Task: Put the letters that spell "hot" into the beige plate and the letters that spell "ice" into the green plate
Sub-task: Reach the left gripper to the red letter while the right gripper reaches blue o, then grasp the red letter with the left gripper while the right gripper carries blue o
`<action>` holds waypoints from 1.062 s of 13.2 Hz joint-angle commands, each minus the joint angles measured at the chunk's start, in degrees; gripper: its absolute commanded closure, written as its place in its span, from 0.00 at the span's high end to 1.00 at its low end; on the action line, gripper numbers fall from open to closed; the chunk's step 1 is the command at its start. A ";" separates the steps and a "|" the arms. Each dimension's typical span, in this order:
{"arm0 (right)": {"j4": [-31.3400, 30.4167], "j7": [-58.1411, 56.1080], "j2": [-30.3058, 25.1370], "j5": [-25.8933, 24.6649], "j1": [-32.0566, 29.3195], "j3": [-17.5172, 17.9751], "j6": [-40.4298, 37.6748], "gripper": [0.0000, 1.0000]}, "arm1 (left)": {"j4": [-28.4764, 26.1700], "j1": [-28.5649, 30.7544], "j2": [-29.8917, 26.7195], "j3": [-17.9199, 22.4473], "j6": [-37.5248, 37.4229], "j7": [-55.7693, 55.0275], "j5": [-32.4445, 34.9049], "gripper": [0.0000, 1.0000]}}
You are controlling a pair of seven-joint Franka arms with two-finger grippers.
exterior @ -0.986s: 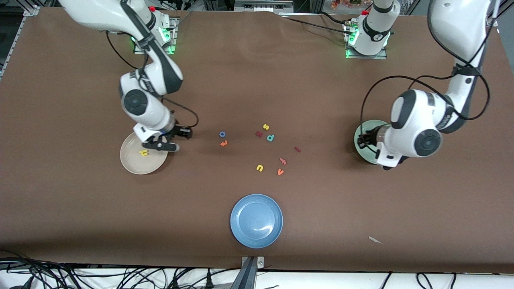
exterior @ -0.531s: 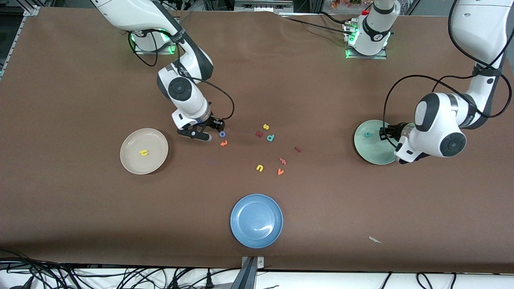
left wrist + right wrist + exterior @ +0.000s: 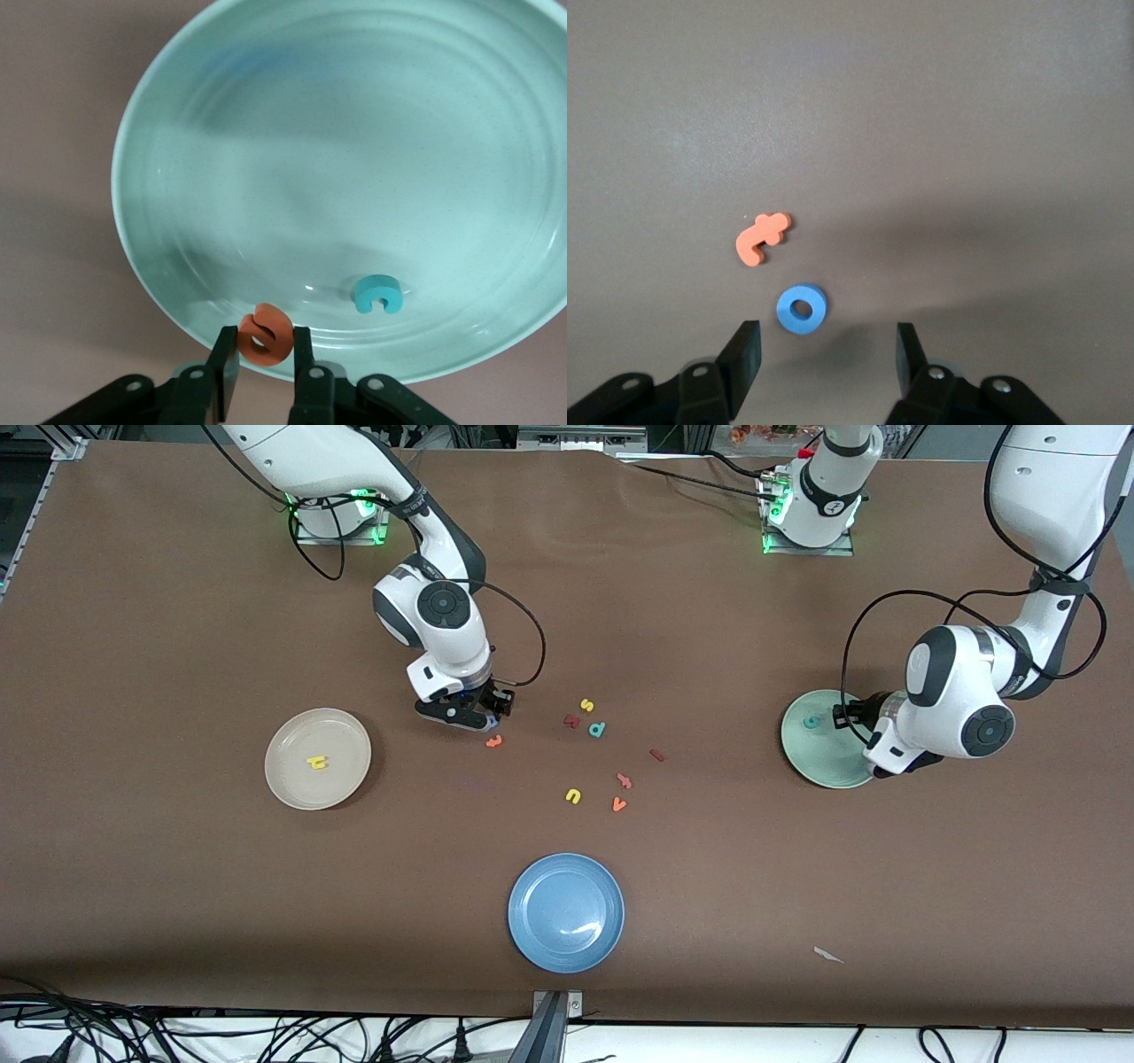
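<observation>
My left gripper (image 3: 264, 341) is shut on the orange e (image 3: 266, 335), which hangs just over the rim of the green plate (image 3: 266, 133). The teal c (image 3: 379, 294) lies in that plate (image 3: 819, 760). My right gripper (image 3: 827, 341) is open low over the table, with the blue o (image 3: 802, 309) just ahead of its fingertips and the orange t (image 3: 762, 237) a little past it. In the front view this gripper (image 3: 474, 719) hides the o, and the t (image 3: 493, 740) shows beside it. The yellow h (image 3: 316, 762) lies in the beige plate (image 3: 341, 737). The maroon i (image 3: 656, 755) lies on the table.
Loose letters lie mid-table: a yellow s (image 3: 586, 705), a teal d (image 3: 597, 730), a dark red letter (image 3: 571, 721), a yellow u (image 3: 573, 796), an orange v (image 3: 618, 804) and another orange piece (image 3: 625, 781). A blue plate (image 3: 566, 912) sits near the front edge.
My right gripper left the beige plate, with the h lying in it, and moved over the blue o. My left arm shifted over the green plate, uncovering the teal c.
</observation>
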 commanded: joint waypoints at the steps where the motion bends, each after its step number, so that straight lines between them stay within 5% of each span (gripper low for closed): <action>1: 1.34 3.99 2.07 -3.84 1.03 -0.46 0.44 0.70 | -0.23 0.99 -0.61 -0.82 0.30 1.07 1.60 1.00; 4: 1.34 9.52 3.12 -7.79 1.12 -0.46 2.11 0.70 | 3.18 0.12 -1.48 -1.70 -2.93 -0.07 0.81 1.00; 7: 1.34 10.68 3.48 -8.85 1.12 -0.46 2.20 0.70 | 10.22 -0.15 -1.40 -8.09 -8.93 -4.00 0.45 1.00; 10: 1.34 10.68 3.56 -8.86 1.12 -0.46 2.20 0.68 | 13.56 -1.98 -1.04 -12.51 -8.76 -13.22 -5.68 1.00; 14: 1.34 10.77 3.83 -8.86 1.12 -0.46 2.38 0.54 | 17.61 -11.29 3.25 -12.51 -1.32 -28.94 -6.05 1.00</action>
